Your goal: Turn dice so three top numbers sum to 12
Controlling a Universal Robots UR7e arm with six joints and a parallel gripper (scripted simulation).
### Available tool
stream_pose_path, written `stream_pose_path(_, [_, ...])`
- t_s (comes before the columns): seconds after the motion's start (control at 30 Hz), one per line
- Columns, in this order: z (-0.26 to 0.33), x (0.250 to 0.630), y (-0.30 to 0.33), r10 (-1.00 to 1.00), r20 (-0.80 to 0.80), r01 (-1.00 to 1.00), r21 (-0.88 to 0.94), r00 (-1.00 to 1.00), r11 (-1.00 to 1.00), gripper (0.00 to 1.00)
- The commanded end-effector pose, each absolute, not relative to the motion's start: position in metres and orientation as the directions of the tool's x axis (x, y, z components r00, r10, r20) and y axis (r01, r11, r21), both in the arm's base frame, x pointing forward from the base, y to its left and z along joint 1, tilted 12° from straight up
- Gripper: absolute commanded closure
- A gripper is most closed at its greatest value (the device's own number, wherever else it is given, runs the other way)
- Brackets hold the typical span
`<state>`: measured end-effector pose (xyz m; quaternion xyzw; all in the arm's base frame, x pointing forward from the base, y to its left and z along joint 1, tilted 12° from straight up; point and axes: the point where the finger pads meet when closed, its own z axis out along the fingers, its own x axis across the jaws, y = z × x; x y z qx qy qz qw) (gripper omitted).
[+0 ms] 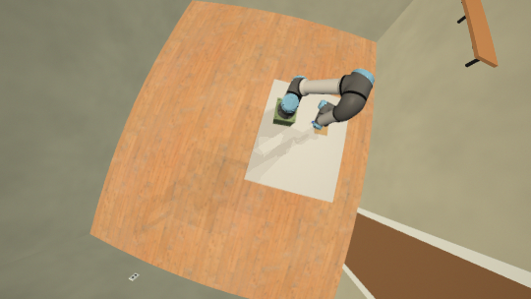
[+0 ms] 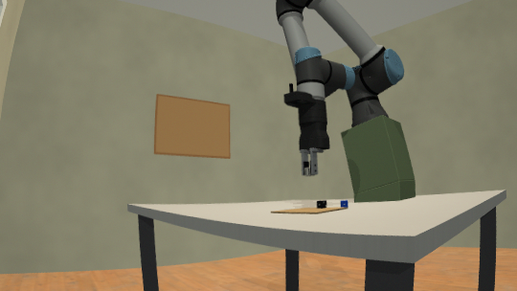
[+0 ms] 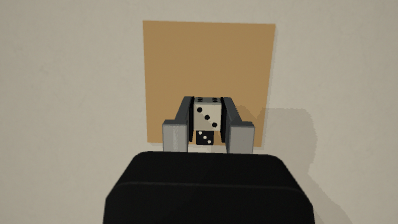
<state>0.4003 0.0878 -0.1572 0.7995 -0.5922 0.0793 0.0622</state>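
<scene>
My gripper (image 3: 207,110) is shut on a white die (image 3: 209,114), whose face toward the wrist camera shows three pips. In the side view the gripper (image 2: 309,169) hangs well above the table with the die between its fingers. Straight below it lies the tan mat (image 3: 208,75), which also shows in the side view (image 2: 308,210). A black die (image 3: 204,138) lies below the held die near the mat's near edge, and also shows in the side view (image 2: 321,204). A blue die (image 2: 344,203) lies just right of the black one; I cannot tell whether it is fully on the mat. The wrist view hides it.
The arm's green base block (image 2: 379,160) stands on the white table behind the mat. In the overhead view the mat (image 1: 321,130) lies near the table's far right edge, partly under the arm.
</scene>
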Motion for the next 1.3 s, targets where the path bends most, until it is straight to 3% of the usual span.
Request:
stream_pose_path(0.0, [-0.173,0.402,0.085,-0.937,0.201,-0.957,0.004,0.286,-0.291,0.60])
stream_pose_path(0.63, [-0.230,0.406,0.075,-0.937,0.201,-0.957,0.004,0.286,-0.291,0.60])
stream_pose_path(1.27, [-0.237,0.407,0.074,-0.937,0.201,-0.957,0.004,0.286,-0.291,0.60])
